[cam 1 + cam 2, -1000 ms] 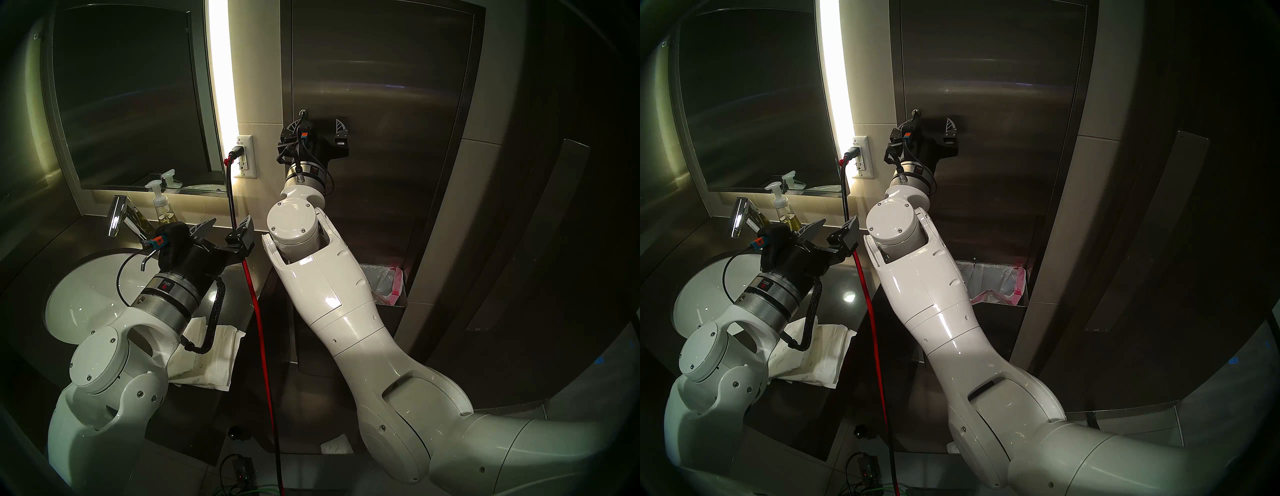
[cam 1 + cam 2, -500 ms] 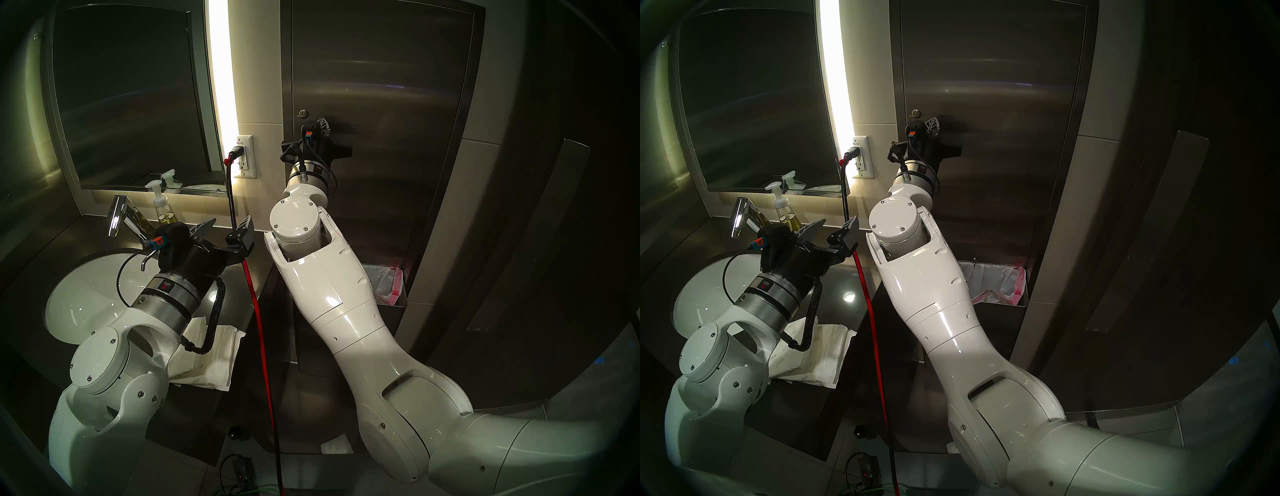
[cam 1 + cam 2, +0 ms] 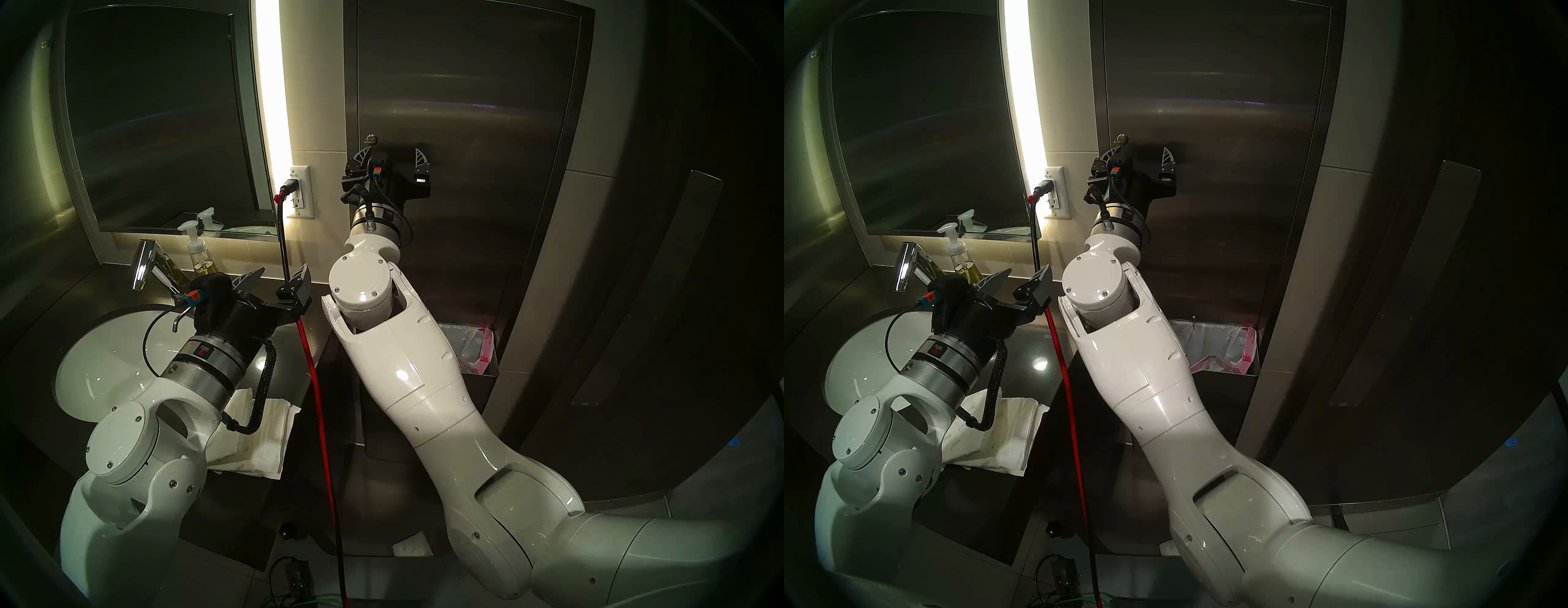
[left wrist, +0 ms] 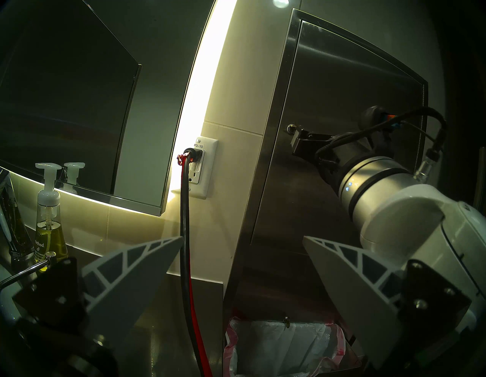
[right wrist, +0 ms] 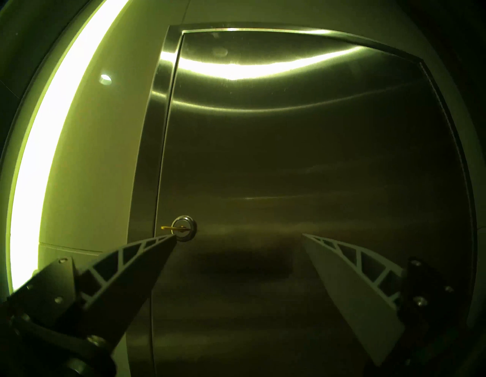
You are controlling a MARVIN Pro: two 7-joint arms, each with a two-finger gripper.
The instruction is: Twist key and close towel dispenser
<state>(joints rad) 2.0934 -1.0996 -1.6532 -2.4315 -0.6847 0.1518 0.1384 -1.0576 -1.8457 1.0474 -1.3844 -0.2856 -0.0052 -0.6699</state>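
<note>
The towel dispenser (image 3: pixel 466 106) is a tall brushed steel cabinet on the wall, and its door (image 5: pixel 289 158) lies flush in the frame. The brass key (image 5: pixel 168 228) sits in the round silver lock (image 5: pixel 187 231) at the door's left edge, its head lying flat and pointing left. The lock also shows in the head view (image 3: pixel 371 138). My right gripper (image 5: pixel 238 235) is open and empty against the door, its left fingertip (image 5: pixel 168 241) just under the key. My left gripper (image 3: pixel 278 271) is open and empty over the counter by the sink.
A red and black cable (image 3: pixel 314 373) hangs from the wall outlet (image 3: pixel 300 193) between my arms. A dark mirror (image 3: pixel 161 119), faucet (image 3: pixel 142 263), soap bottle (image 3: pixel 199 254) and sink (image 3: pixel 114 361) are on the left. Paper towels (image 3: pixel 267 441) lie on the counter. A lined waste bin (image 3: pixel 471 348) sits under the dispenser.
My right gripper's fingers stood apart a second ago, were together and lower right of the lock half a second ago, and stand apart again now. The left arm has not moved.
</note>
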